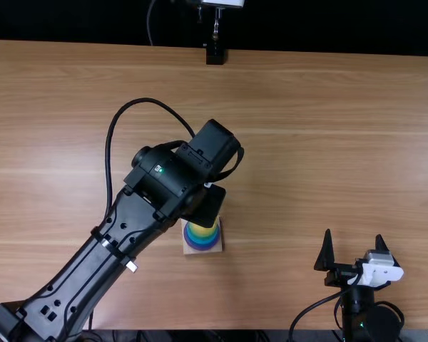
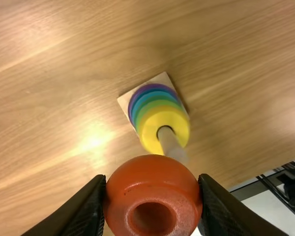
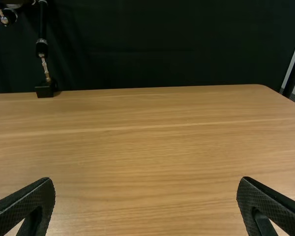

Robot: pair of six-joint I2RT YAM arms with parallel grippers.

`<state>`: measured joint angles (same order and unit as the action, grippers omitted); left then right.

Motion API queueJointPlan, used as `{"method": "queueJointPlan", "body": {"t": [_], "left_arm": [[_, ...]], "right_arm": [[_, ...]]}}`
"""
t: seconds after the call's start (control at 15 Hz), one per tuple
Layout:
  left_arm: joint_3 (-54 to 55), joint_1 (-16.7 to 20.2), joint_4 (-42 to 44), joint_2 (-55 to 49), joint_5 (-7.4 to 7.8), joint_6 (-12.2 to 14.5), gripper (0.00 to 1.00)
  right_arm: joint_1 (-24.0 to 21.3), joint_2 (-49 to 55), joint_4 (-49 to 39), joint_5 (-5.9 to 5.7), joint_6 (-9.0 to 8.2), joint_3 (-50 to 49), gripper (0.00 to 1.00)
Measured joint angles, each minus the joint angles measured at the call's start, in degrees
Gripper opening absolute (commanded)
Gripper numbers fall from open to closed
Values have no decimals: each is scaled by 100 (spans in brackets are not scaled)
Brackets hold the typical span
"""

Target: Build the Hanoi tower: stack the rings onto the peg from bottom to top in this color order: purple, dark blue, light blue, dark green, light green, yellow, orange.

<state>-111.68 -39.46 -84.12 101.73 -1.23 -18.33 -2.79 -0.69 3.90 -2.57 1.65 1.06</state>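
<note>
In the top view, the left arm's black gripper (image 1: 205,206) is over the far side of a small, square, pale wooden base (image 1: 189,249); whether its jaws are wide or narrow cannot be told from here. Just nearer the table's near edge than those jaws, coloured rings (image 1: 202,244) lie stacked on the base, yellow uppermost and blue and purple below. The right arm's black gripper (image 1: 354,236) has its jaws spread wide with nothing between them; it is well apart from the stack, over the near part of the light brown wooden surface (image 1: 307,142).

In the left wrist view, the left jaws are closed on both sides of a thick, glossy orange ring (image 2: 152,171), its dark hole showing between them. Lower than the jaws and a little off from their grasp is the stack: a purple ring (image 2: 144,90) at the bottom, blue and green bands above it, and a yellow ring (image 2: 150,129) on top. The pale, round peg (image 2: 169,140) rises through the yellow ring's hole towards the held ring; its tip is too blurred to place exactly.

In the right wrist view, the right jaws stand far apart, bare surface between and beyond them. Well beyond the jaws, a small black stand (image 3: 46,89) is at the surface's far edge, before a black cloth (image 3: 162,44).
</note>
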Motion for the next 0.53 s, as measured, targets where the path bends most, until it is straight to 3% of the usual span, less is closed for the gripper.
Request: {"method": "queueJointPlan", "body": {"t": [0.53], "left_arm": [[0, -142, 2, 245, 20, -199, 0]], "right_arm": [[0, 0, -2, 2, -2, 0, 100]]}}
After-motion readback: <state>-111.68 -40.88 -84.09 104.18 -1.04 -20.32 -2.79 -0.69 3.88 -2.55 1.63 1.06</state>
